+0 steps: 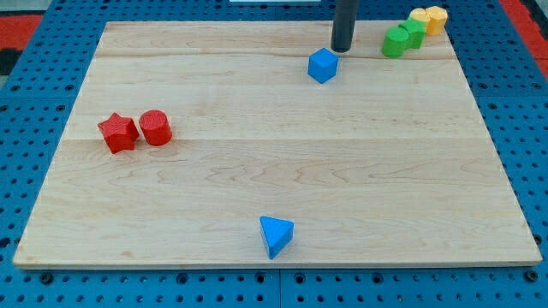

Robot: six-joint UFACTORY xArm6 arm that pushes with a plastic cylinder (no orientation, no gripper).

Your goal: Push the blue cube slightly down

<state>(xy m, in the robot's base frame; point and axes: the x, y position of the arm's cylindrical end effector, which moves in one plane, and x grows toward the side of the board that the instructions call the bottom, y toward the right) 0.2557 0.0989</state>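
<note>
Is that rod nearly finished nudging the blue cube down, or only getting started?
Looks like the start. Done: my tip is placed just above the blue cube, toward the view's top and slightly right, on the correct side for pushing down. In hand: poised beside it; I can't tell if they touch. Left: the small push itself; the cube sits near the board's top edge.

Straight dark cylindrical rod, my tip [342, 49]

Wooden board [257, 171] under scattered coloured blocks

The rod [344, 21] is cut off by the view's top edge. The far-right yellow blocks [429, 18] touch and overlap, their shapes unclear.
</note>
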